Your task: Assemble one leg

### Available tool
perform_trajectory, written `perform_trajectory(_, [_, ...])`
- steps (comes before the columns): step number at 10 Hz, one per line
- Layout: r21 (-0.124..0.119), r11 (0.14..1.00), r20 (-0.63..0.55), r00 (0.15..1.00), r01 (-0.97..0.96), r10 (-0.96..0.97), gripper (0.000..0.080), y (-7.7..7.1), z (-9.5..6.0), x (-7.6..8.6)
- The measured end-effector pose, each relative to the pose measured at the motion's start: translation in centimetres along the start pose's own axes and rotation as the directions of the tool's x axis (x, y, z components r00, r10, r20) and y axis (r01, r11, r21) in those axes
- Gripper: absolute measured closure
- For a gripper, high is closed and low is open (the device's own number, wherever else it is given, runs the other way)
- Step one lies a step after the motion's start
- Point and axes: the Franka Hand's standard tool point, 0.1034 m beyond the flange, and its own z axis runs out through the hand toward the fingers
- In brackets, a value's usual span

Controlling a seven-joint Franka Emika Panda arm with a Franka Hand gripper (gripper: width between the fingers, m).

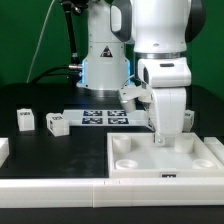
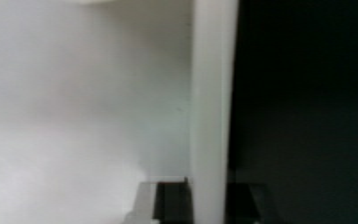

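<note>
Leg, stubby and tagged, stands on the black table well apart from the white slab, toward the exterior view's left of it. A second leg stands farther out on the same side. The gripper hangs low at the slab's far edge. The blurred wrist view does not show whether its fingers are spread or pinching.

table: black | slab | marker board | legs
</note>
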Motion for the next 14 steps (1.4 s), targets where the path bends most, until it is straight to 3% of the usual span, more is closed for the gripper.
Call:
perform_trajectory(2, [-0.004,1.0,-0.002,1.0,-0.002,0.002,0.0739,0.74,0.04,0.95])
perform_trajectory(5, [0.006,1.0,0.002,1.0,0.004,-0.004,0.0739,0.75,0.04,1.0])
perform_trajectory(6, [0.006,1.0,0.002,1.0,0.002,-0.002,0.0633,0.74,0.05,0.96])
perform_trajectory(7, [0.006,1.0,0.002,1.0,0.002,-0.002,0.0633,0.74,0.05,0.94])
perform_trajectory(9, [0.006,1.0,0.002,1.0,0.001,-0.001,0.0358,0.74,0.05,0.9])
perform_trajectory(10, [0.006,1.0,0.002,1.0,0.001,-0.001,0.0358,0.75,0.05,0.88])
perform_trajectory(11, [0.006,1.0,0.002,1.0,0.0,0.0,0.0204,0.75,0.06,0.87])
perform_trajectory(14, [0.006,1.0,0.003,1.0,0.0,0.0,0.0153,0.75,0.06,0.83])
